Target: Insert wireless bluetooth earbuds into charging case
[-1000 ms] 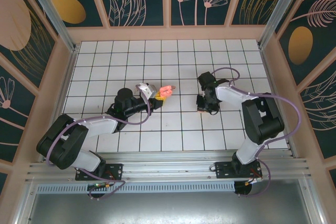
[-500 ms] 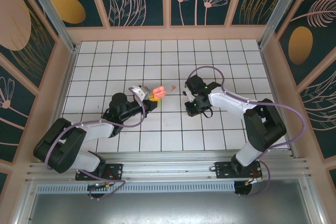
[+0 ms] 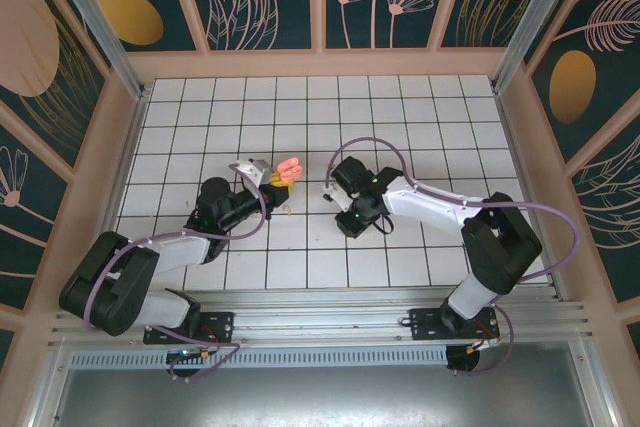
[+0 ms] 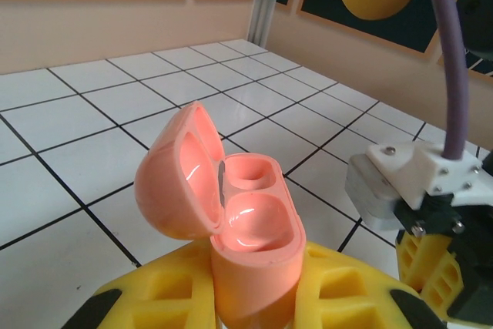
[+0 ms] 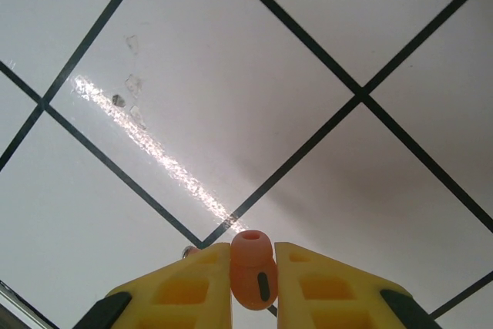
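Note:
A salmon-pink charging case [image 4: 254,229] stands upright between the yellow fingers of my left gripper [image 4: 254,287], which is shut on it. Its lid hangs open to the left, and both wells look bare and glossy. From above, the case [image 3: 287,169] sits left of centre, above the tiled floor. My right gripper [image 5: 253,263] is shut on a salmon-pink earbud [image 5: 253,271], ear tip pointing away, just above the tiles. In the top view the right gripper [image 3: 333,195] hovers about one tile to the right of the case. Part of the right arm [image 4: 408,182] shows beside the case.
The white tiled floor [image 3: 400,117] is ringed by peach walls with patterned panels. A metal rail [image 3: 320,317] runs along the near edge by the arm bases. A purple cable [image 4: 454,59] hangs at the right of the left wrist view. Small scuffs [image 5: 127,86] mark one tile.
Both arms have shifted left. The left gripper has drawn the open case back to the left, and the right gripper has swung left toward it with the earbud.

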`<move>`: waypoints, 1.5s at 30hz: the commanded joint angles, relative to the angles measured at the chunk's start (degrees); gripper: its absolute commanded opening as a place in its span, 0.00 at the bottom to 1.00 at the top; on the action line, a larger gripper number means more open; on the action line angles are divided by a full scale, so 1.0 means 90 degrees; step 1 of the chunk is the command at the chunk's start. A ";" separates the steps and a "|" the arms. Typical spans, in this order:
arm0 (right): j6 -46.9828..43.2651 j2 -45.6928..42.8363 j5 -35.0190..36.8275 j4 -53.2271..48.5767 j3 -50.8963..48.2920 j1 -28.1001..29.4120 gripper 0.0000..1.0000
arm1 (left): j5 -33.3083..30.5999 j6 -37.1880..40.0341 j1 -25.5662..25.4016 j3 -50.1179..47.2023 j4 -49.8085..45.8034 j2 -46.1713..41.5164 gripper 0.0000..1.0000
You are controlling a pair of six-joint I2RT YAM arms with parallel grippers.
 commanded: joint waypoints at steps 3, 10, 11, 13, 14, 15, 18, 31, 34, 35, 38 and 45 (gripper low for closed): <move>-0.0311 0.0129 0.0438 -0.0267 0.0127 0.0113 0.18 | 0.0048 -0.0310 0.0069 -0.0023 0.0476 0.0010 0.12; -0.0587 0.0394 0.0273 -0.0231 0.0122 0.0182 0.18 | 0.0107 -0.0241 0.0077 0.0076 0.0279 -0.0056 0.12; -0.0598 0.0403 0.0257 -0.0223 0.0103 0.0181 0.18 | 0.0106 -0.0217 0.0077 0.0087 0.0251 -0.0049 0.12; -0.0637 0.0443 0.0255 -0.0181 0.0074 0.0182 0.18 | 0.0111 -0.0185 0.0082 0.0118 0.0186 -0.0012 0.12; -0.0644 0.0477 0.0257 -0.0162 0.0075 0.0182 0.18 | 0.0124 -0.0175 0.0077 0.0150 0.0145 0.0002 0.12; -0.0646 0.0517 0.0259 -0.0152 0.0083 0.0182 0.18 | 0.0133 -0.0175 0.0077 0.0173 0.0125 0.0019 0.12; -0.0637 0.0671 0.0276 -0.0163 0.0121 0.0182 0.19 | 0.0178 -0.0189 0.0077 0.0245 0.0070 0.0051 0.12; -0.0133 0.0263 0.0667 -0.0122 0.0262 0.0157 0.40 | 0.0089 0.0039 0.0077 0.0458 -0.0399 -0.0009 0.13; 0.0356 0.0109 0.0594 -0.0123 0.0415 0.0134 0.42 | -0.0015 0.0153 0.0077 0.0466 -0.0544 -0.0086 0.13; 0.0549 0.0072 0.0543 -0.0124 0.0469 0.0134 0.43 | -0.0041 0.0189 0.0082 0.0467 -0.0597 -0.0114 0.13; 0.1387 0.0077 0.0406 -0.0169 0.0673 0.0092 0.43 | -0.0090 0.0290 0.0082 0.0467 -0.0721 -0.0189 0.13; 0.4008 0.0190 0.0147 -0.0796 0.1021 -0.0258 0.43 | -0.0106 0.0391 0.0083 0.0453 -0.0845 -0.0277 0.13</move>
